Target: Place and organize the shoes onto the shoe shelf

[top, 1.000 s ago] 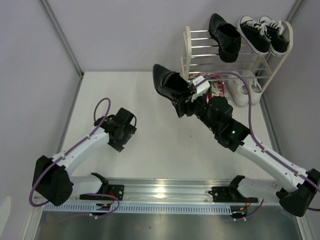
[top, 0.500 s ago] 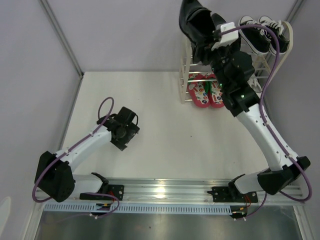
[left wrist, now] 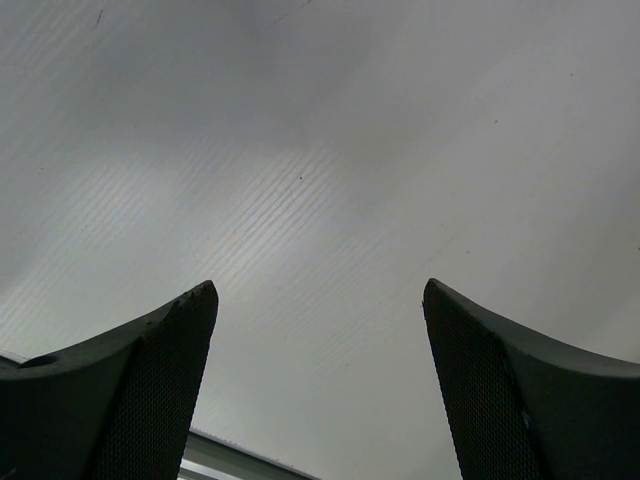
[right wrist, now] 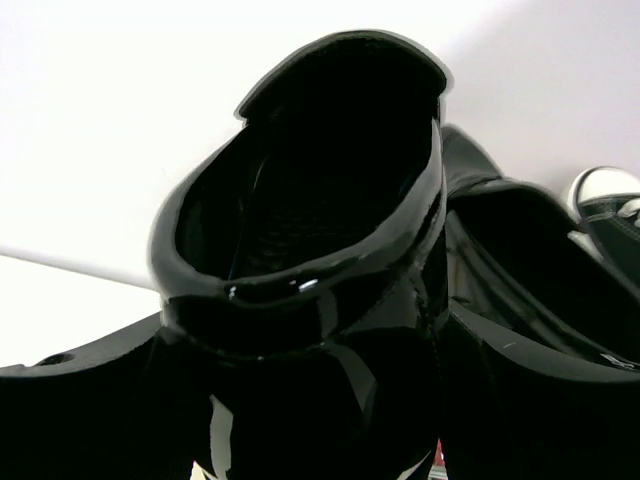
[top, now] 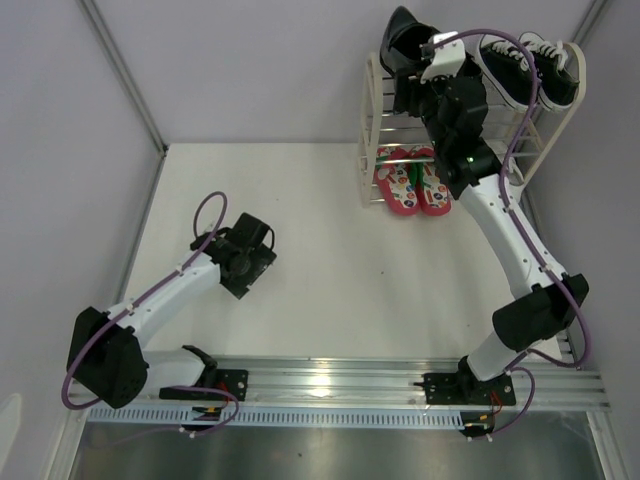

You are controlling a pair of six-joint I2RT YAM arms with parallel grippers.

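My right gripper is shut on a glossy black dress shoe and holds it over the left end of the shoe shelf's top tier. In the right wrist view that shoe fills the frame, its heel between my fingers. The second black dress shoe lies just to its right on the shelf. Red flip-flops sit side by side at the shelf's foot. My left gripper hangs low over the bare table, open and empty.
A pair of black canvas sneakers with white laces takes the right end of the top tier. Grey walls close in behind and beside the shelf. A metal rail runs along the near table edge.
My right arm has swung up and back, carrying the black dress shoe from in front of the shelf to over its top left end. The left arm has barely moved.
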